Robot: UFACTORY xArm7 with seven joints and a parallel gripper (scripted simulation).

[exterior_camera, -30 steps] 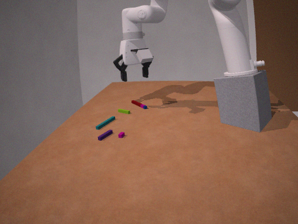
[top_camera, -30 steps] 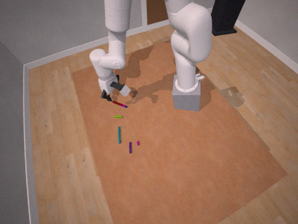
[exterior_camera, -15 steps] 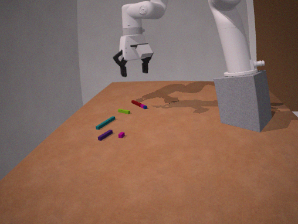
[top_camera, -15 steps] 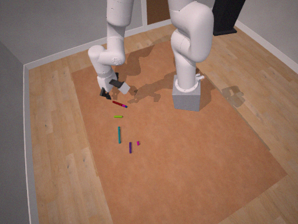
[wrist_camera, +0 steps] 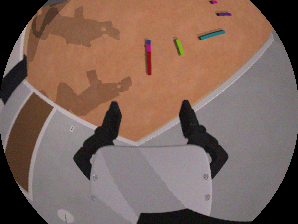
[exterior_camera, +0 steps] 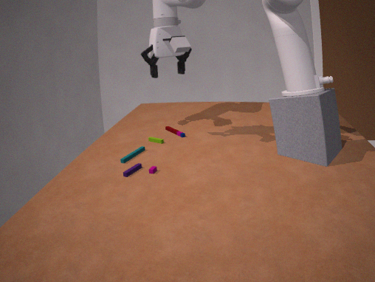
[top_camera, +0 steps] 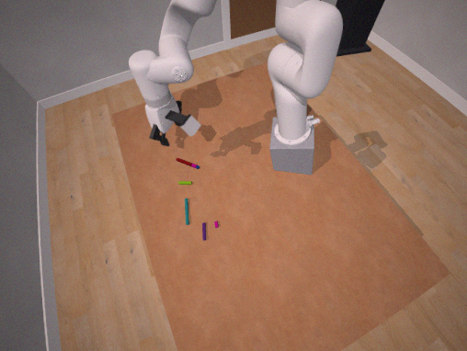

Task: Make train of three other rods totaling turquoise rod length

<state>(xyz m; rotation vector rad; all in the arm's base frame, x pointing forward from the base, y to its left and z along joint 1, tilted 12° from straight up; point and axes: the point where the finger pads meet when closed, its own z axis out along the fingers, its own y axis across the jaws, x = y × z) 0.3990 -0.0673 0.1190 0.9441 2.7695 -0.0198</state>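
A red rod point(exterior_camera: 170, 130), a magenta rod point(exterior_camera: 179, 133) and a blue rod point(exterior_camera: 182, 135) lie end to end in one line on the table; the line also shows in the top view point(top_camera: 187, 163) and in the wrist view point(wrist_camera: 148, 56). The turquoise rod point(exterior_camera: 132, 154) lies apart, nearer the front left. My gripper point(exterior_camera: 166, 70) hangs open and empty high above the table, behind the line of rods; it also shows in the top view point(top_camera: 161, 135) and in the wrist view point(wrist_camera: 149, 117).
A lime rod point(exterior_camera: 156, 140) lies between the line and the turquoise rod. A purple rod point(exterior_camera: 132, 170) and a second short magenta rod point(exterior_camera: 153, 170) lie beside the turquoise rod. The arm's grey base block point(exterior_camera: 306, 125) stands at the right.
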